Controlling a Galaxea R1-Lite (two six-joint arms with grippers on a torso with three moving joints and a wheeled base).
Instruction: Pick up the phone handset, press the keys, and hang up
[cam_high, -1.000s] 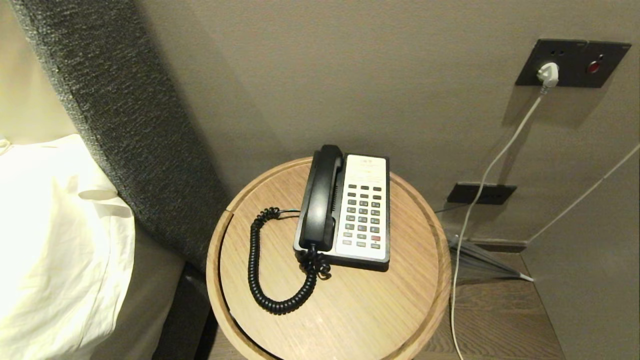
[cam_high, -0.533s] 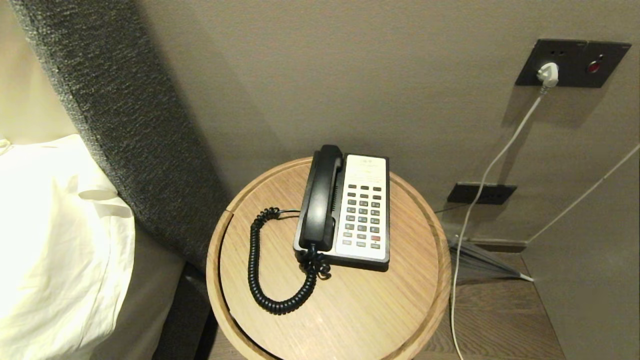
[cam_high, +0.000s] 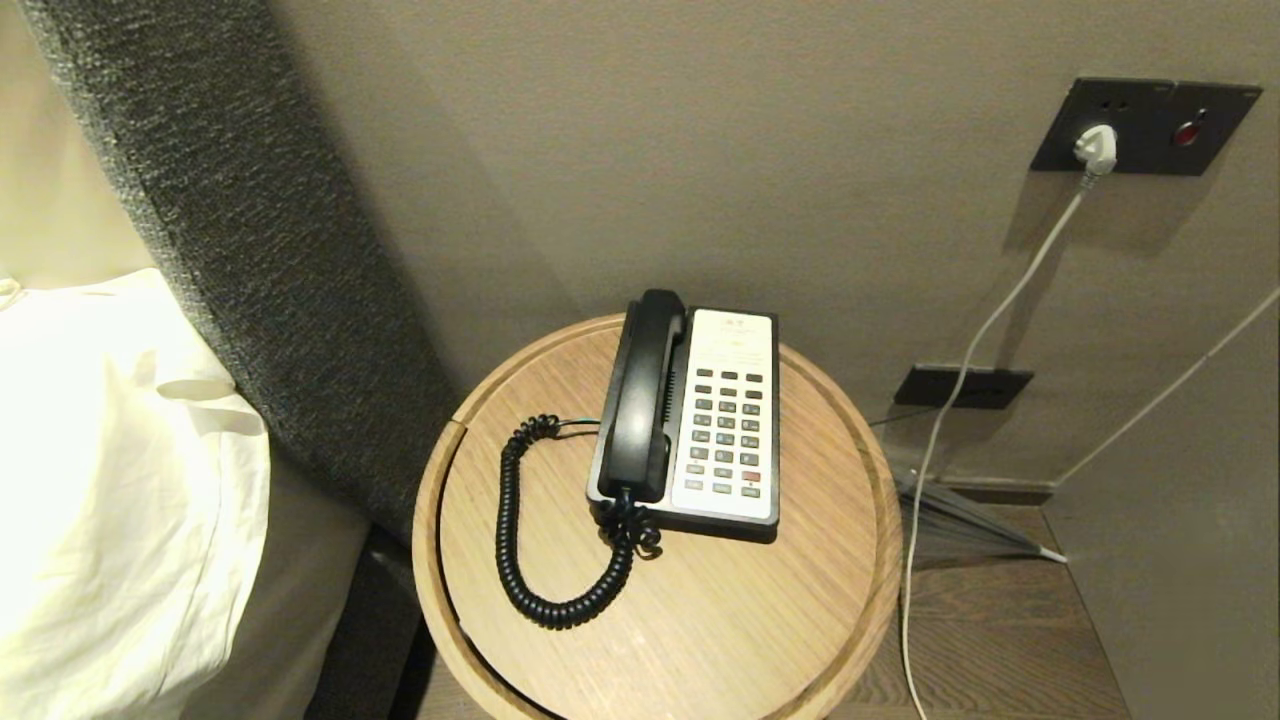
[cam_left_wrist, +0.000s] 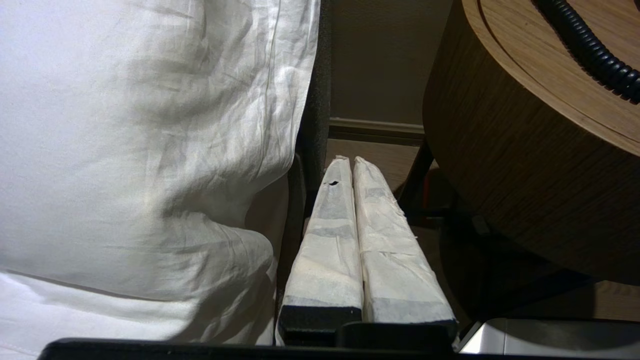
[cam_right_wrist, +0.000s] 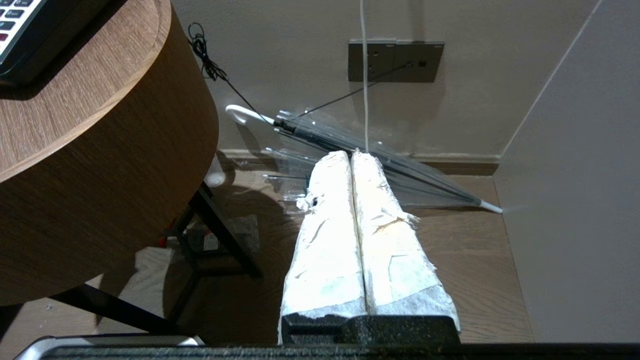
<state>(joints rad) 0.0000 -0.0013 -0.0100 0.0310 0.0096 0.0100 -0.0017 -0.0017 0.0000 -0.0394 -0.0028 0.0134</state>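
The black phone handset (cam_high: 640, 395) lies in its cradle on the left side of the phone base (cam_high: 728, 415), whose white face carries the keys (cam_high: 727, 432). A black coiled cord (cam_high: 520, 530) loops from the handset over the round wooden table (cam_high: 700, 620). Neither arm shows in the head view. My left gripper (cam_left_wrist: 351, 160) is shut and empty, low down between the bedding and the table's side. My right gripper (cam_right_wrist: 350, 153) is shut and empty too, low beside the table, above the floor.
White bedding (cam_high: 110, 480) and a grey padded headboard (cam_high: 250, 250) stand left of the table. A white cable (cam_high: 960, 380) hangs from a wall socket (cam_high: 1140, 128) on the right. A clear folded umbrella (cam_right_wrist: 380, 155) lies on the floor against the wall.
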